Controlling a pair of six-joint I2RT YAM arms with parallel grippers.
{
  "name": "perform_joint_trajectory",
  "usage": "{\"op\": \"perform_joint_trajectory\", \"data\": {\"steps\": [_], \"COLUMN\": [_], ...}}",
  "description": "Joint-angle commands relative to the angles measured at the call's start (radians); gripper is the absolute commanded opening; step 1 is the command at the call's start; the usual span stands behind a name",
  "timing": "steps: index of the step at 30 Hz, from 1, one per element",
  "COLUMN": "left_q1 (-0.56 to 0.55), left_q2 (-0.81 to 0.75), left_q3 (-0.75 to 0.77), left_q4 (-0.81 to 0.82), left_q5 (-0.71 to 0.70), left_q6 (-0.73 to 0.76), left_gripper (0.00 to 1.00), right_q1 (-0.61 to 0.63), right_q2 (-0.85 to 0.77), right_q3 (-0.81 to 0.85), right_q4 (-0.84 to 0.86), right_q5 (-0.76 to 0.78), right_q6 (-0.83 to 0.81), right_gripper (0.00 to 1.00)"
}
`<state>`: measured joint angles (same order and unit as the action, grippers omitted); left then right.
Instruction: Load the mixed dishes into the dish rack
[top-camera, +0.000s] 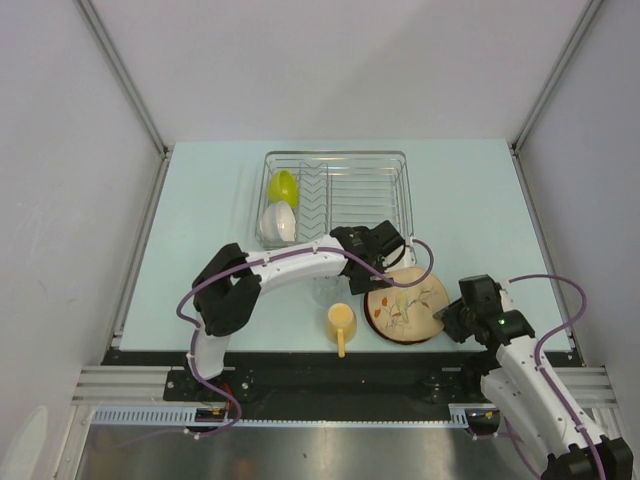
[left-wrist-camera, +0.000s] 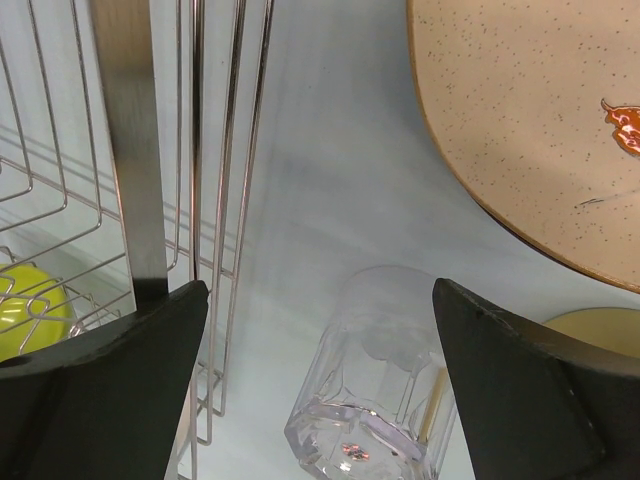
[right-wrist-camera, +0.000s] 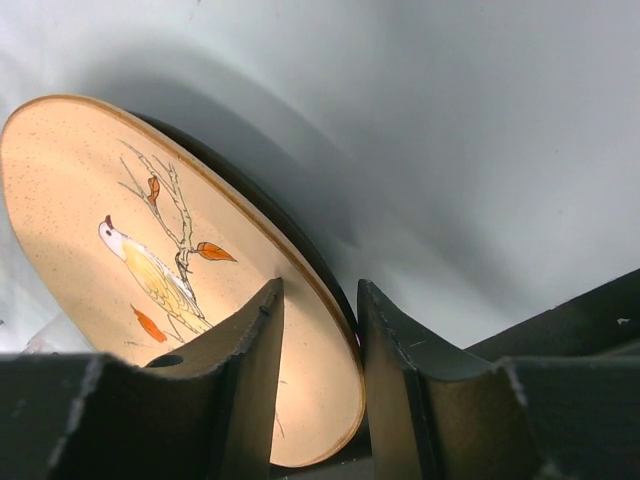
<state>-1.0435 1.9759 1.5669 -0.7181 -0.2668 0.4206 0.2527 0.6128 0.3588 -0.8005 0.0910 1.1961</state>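
Left fingers (left-wrist-camera: 100, 390): spread wide apart, gripping nothing, hanging just off the near right corner of the dish rack (top-camera: 405, 190). Framed in the gap between them in the left wrist view, clear drinking glass (left-wrist-camera: 375, 390) on the tabletop (top-camera: 200, 200), past the tips, touched by neither finger, just beside the rack's outer wires. Upright or on its side: cannot tell.

Across from the left edge:

Dish rack at the far middle of the tabletop. In its left part, lime-green bowl (top-camera: 283, 186) on edge toward the far side, then white bowl (top-camera: 278, 222) on edge just nearer, the two close together. Rest of the rack's wires bare.

Close to the near edge, about the middle, yellow mug (top-camera: 341, 322), mouth up, handle pointing at the near edge.

Just beside it on the right, tan floral plate (top-camera: 405, 308), bird and branch painted on its face, tilted rather than flat.

Right fingers (right-wrist-camera: 240, 380): drawn close together and clamped on the plate's right rim, one over the painted face, the other against the dark underside. Rim lifted off the tabletop at that side, shadow beneath.
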Motion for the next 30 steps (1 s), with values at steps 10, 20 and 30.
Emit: {"op": "perform_joint_trajectory", "data": {"steps": [10, 20, 30], "left_q1": [-0.004, -0.004, -0.003], "left_q2": [-0.025, -0.018, -0.018], "left_q3": [-0.002, 0.007, 0.004], "left_q4": [0.055, 0.08, 0.103], "left_q5": [-0.046, -0.068, -0.08], "left_q6": [0.023, 0.044, 0.06], "left_gripper": [0.99, 1.0, 1.0], "right_q1": [-0.004, -0.004, 0.002], "right_q2": [-0.085, -0.11, -0.084], "right_q3": [0.095, 0.072, 0.008], "right_q4": [-0.052, -0.085, -0.077], "right_q5": [-0.016, -0.022, -0.03], "right_q6": [-0.004, -0.012, -0.03], "right_gripper": [0.09, 0.22, 0.35]}}
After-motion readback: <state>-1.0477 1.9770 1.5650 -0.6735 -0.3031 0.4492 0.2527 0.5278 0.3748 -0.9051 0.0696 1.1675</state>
